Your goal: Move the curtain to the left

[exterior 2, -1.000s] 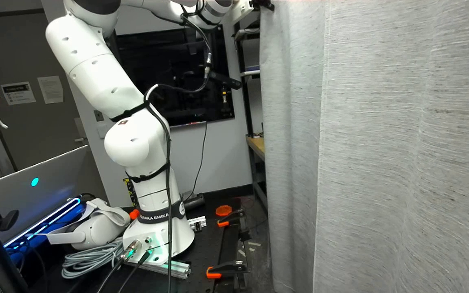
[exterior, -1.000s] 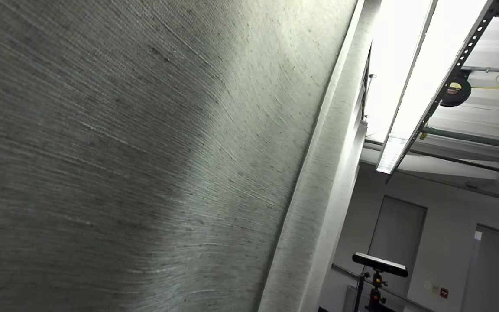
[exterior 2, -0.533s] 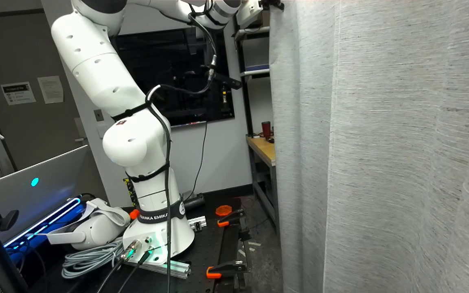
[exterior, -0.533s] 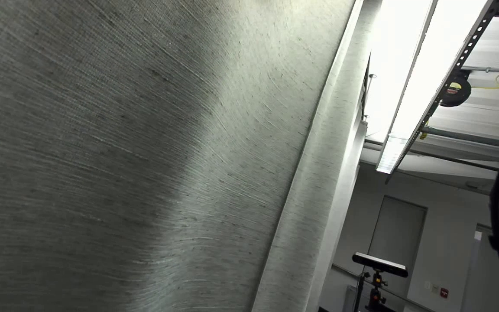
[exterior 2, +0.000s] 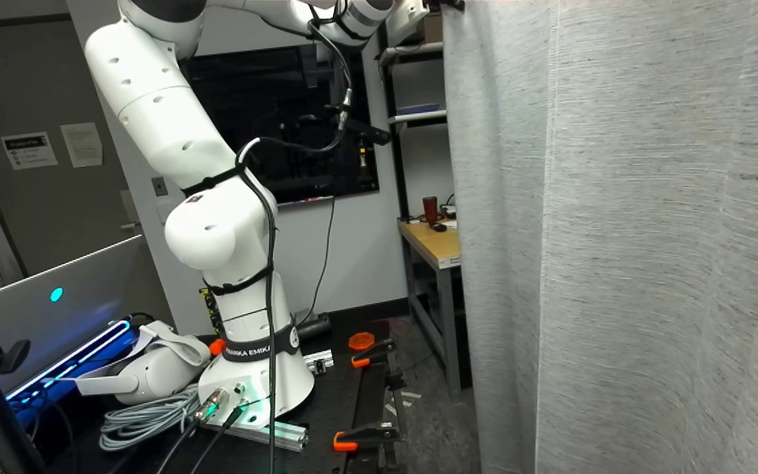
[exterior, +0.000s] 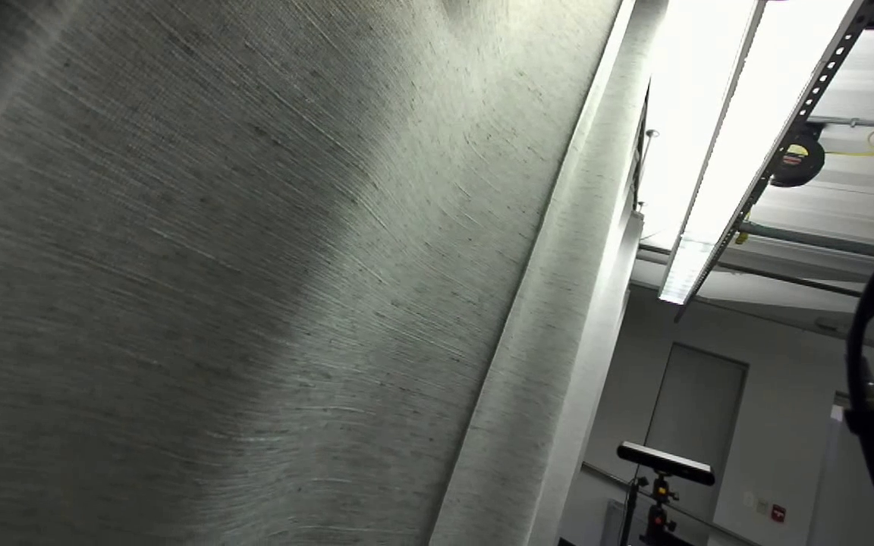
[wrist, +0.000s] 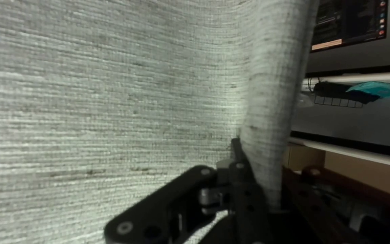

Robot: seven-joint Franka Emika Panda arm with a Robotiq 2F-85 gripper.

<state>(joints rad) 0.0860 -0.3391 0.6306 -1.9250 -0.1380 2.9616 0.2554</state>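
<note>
The curtain is a tall light grey woven sheet with long vertical folds. It fills the right side of an exterior view (exterior 2: 642, 237), most of another exterior view (exterior: 293, 265), and the left of the wrist view (wrist: 113, 101). In the wrist view my gripper (wrist: 261, 162) is shut on the curtain's edge: a fold of fabric runs down between the two black fingers. The right fingertip is hidden behind the fabric. In an exterior view the gripper (exterior 2: 453, 4) shows only partly at the top border, at the curtain's upper left edge.
A shelf unit (exterior 2: 418, 117) and a wooden table (exterior 2: 431, 242) with a red cup (exterior 2: 429, 209) stand behind the curtain's edge. Black clamps (exterior 2: 372, 433) sit at the robot table's edge. A loose cable (exterior 2: 270, 263) runs along the arm. A camera on a stand (exterior: 664, 462) is nearby.
In an exterior view the arm and the curtain's edge have moved right, uncovering more shelf and the red cup. The arm's cable has come into view elsewhere. A person's hand has left view.
</note>
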